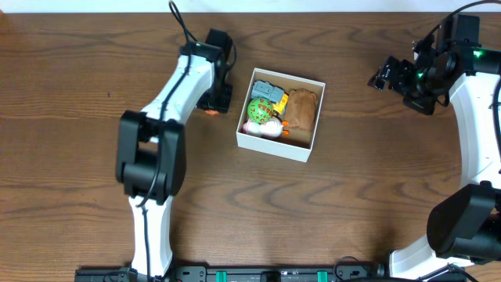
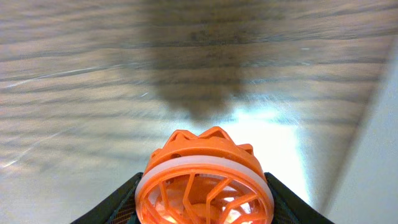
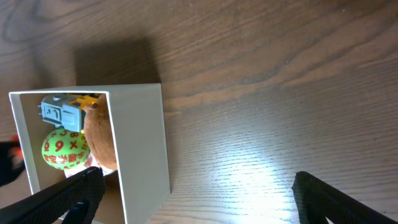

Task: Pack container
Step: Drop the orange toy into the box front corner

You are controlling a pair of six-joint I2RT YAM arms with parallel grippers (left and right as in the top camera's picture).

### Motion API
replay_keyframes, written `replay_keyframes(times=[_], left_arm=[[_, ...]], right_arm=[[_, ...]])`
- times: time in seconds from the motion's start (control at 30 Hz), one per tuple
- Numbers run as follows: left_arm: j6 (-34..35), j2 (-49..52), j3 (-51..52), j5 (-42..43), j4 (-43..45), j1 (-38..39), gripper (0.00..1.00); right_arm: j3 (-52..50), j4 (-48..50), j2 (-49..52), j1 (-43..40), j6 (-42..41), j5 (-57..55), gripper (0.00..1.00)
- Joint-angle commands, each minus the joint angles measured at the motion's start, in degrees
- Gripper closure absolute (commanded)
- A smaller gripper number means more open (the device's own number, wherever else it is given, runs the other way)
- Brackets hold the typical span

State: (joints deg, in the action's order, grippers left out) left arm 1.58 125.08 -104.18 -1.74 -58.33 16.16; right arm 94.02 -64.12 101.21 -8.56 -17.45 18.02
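The box [image 1: 270, 146] sits mid-worktop [image 1: 352, 196], already crowded: a green numbered ball [image 1: 260, 110], a blue-grey toy [image 1: 266, 91] and a brown stuffed toy [image 1: 304, 107] fill most of its floor. Just beside its left wall, the left claw [image 2: 205, 208] pinches an orange lattice toy [image 2: 202, 158] low over the wood. To finish cleanly, I would lift clear of the wall, carry across to whatever gap is left, and release low so nothing bounces out. The right claw [image 3: 199, 205] hangs spread wide, well apart, holding nothing.
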Motion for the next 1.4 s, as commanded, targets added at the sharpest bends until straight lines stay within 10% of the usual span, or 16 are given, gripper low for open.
replay_keyframes(times=[0.0, 0.37, 0.9, 1.37], left_arm=[[-0.5, -7.1, -1.9, -0.9, -0.9, -0.3, 0.62], [-0.3, -23.7, -1.9, 7.8, -1.1, 10.5, 0.67], [-0.5, -7.1, 0.0, 6.6, 4.9, 23.0, 0.67], [-0.5, -15.1, -2.7, -1.6, 3.4, 22.1, 0.11]], right_arm=[[-0.1, -0.2, 0.2, 0.7, -0.5, -0.2, 0.01], [-0.1, -0.2, 0.2, 0.7, -0.5, -0.2, 0.01], [-0.1, -1.1, 0.2, 0.7, -0.5, -0.2, 0.01], [0.0, 2.4, -0.2, 0.8, 3.1, 5.5, 0.01]])
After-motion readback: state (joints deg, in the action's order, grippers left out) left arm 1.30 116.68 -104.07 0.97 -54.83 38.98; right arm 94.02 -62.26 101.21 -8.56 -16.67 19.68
